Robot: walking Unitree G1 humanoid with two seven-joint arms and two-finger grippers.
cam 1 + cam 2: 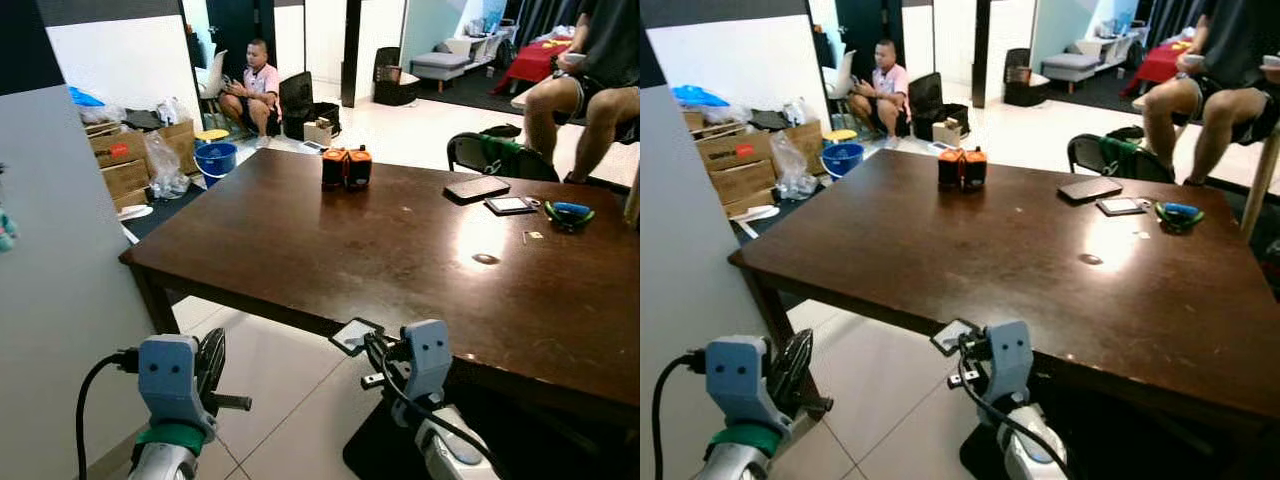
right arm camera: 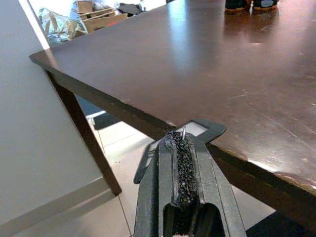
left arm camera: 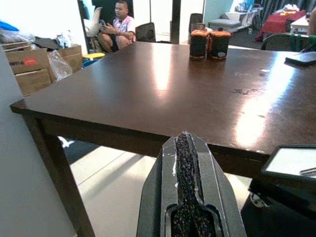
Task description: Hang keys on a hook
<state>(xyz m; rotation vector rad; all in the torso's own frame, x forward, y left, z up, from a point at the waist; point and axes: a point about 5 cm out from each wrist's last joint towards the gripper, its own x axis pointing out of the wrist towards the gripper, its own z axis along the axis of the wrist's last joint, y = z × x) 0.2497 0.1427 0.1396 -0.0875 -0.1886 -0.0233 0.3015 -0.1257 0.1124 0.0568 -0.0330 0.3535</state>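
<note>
A grey wall (image 1: 50, 300) rises along the robot's left side, and a large dark brown table (image 1: 400, 250) fills the middle ground, its near edge just ahead of both arms. Beyond the table's far left corner, cardboard boxes (image 1: 125, 160) are stacked on the floor beside a blue bucket (image 1: 215, 158), and a person sits on the floor (image 1: 255, 90) further back. A second person sits past the far right corner (image 1: 580, 95), only the legs and part of the torso in view.

Near the table's far edge stand two black-and-orange containers (image 1: 346, 167), touching each other. Toward the far right corner lie a dark phone (image 1: 477, 187), a smaller flat device (image 1: 510, 204) just beside it, and, closer to the right edge, a blue and green bundle (image 1: 568, 213) that may be the keys, though it is too small to be sure.

The left gripper (image 3: 187, 148) hangs short of the table's near edge, its fingers pressed together on nothing. The right gripper (image 2: 181, 143) sits just short of that same edge, fingers closed on a small flat tag with a black frame and a white centre.
</note>
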